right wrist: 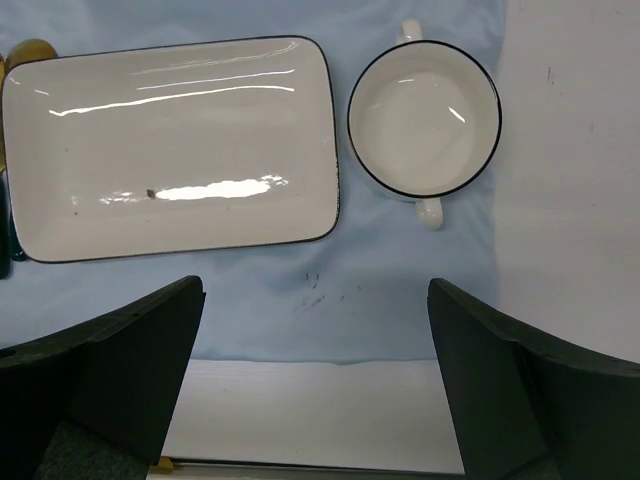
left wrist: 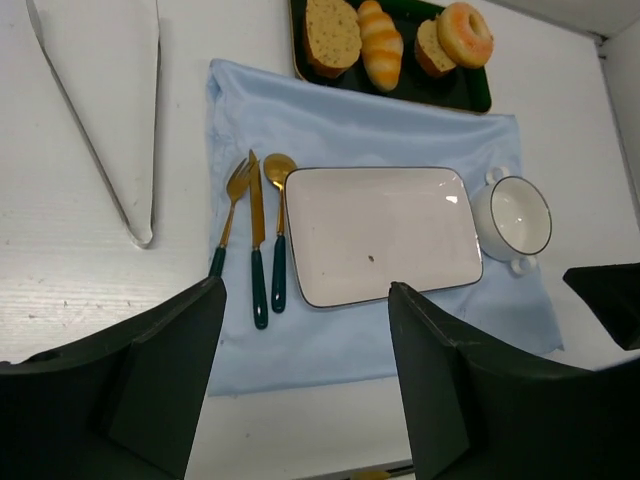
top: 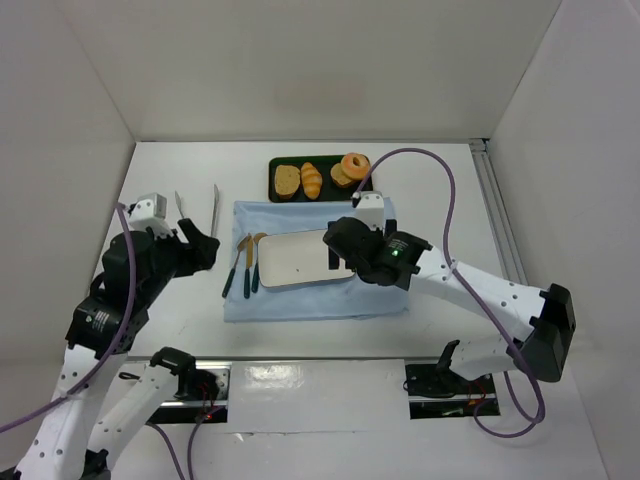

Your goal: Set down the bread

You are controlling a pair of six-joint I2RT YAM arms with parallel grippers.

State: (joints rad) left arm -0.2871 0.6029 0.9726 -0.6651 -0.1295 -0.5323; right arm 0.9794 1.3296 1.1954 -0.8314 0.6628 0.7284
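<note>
Right gripper (right wrist: 315, 290) hangs over the near right part of the pale blue cloth (right wrist: 400, 290), jaws spread wide, holding and touching nothing. Left gripper (left wrist: 305, 290) hovers at the left of the white desk (top: 450, 200), mostly open and empty.

Near zone: on the cloth lies the white rectangular plate with a dark rim (right wrist: 170, 150). It carries nothing. Just beside its right end stands the white round two-handled bowl (right wrist: 425, 120), also unfilled. Left of the plate lie a gold fork, knife and spoon with dark green handles (left wrist: 255, 230), parallel to each other. A pair of metal tongs (left wrist: 143, 235) lies on the bare desk, well to the left of the cloth.

Far zone: the dark rectangular tray (left wrist: 470, 100) sits just past the far edge of the cloth. It holds two tan toast slices (left wrist: 330, 35), a golden croissant (left wrist: 380, 45) and the bread (top: 355, 164), an orange-glazed ring-shaped bun. The bread occupies the right end of the tray, tilted against the right-hand slice.

Governing relation: the bread lies straight beyond the right gripper, past the bowl, and well apart from the left gripper. The right arm is judged the nearer one. As a ring, the bread has no long axis, so a grasp across the rim suits any approach angle. Judgement: the pick is not yet begun.
</note>
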